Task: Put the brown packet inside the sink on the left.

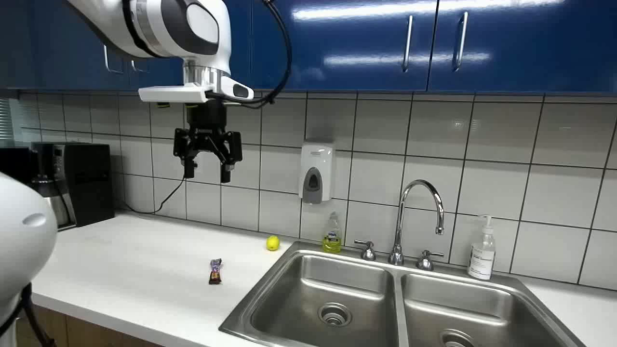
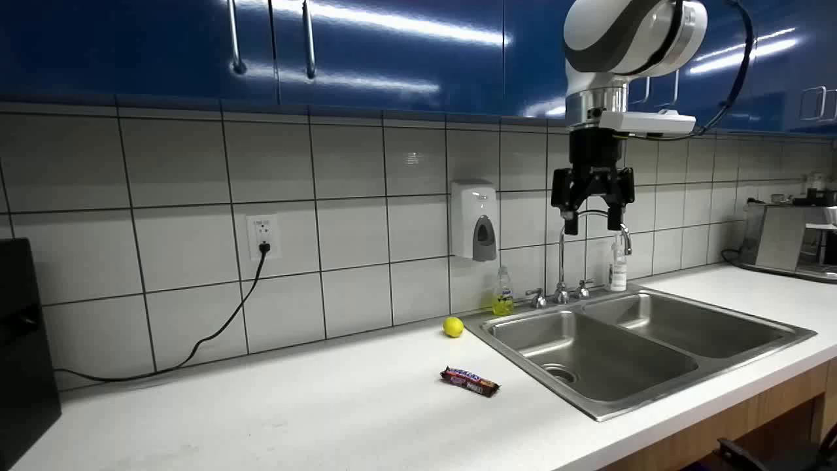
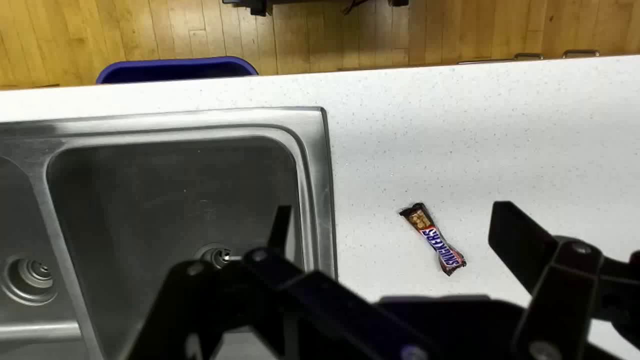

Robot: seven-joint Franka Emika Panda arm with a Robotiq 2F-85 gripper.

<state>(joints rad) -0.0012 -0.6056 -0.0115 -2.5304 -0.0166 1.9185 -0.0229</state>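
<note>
The brown packet (image 1: 215,271), a Snickers bar in a brown wrapper, lies flat on the white counter to the left of the sink. It also shows in an exterior view (image 2: 469,381) and in the wrist view (image 3: 434,239). The left sink basin (image 1: 289,308) is steel, with only its drain inside; it shows too in an exterior view (image 2: 608,360) and in the wrist view (image 3: 175,195). My gripper (image 1: 207,172) is open, empty and high above the counter, pointing down. In the wrist view my fingers (image 3: 392,215) are wide apart, with the packet far below between them.
A yellow lemon (image 1: 273,243) sits behind the packet near the sink corner. A soap bottle (image 1: 332,234), a faucet (image 1: 399,221) and a pump bottle (image 1: 482,253) stand along the sink's back. A dispenser (image 2: 475,221) hangs on the wall. Blue cabinets (image 1: 337,43) are overhead.
</note>
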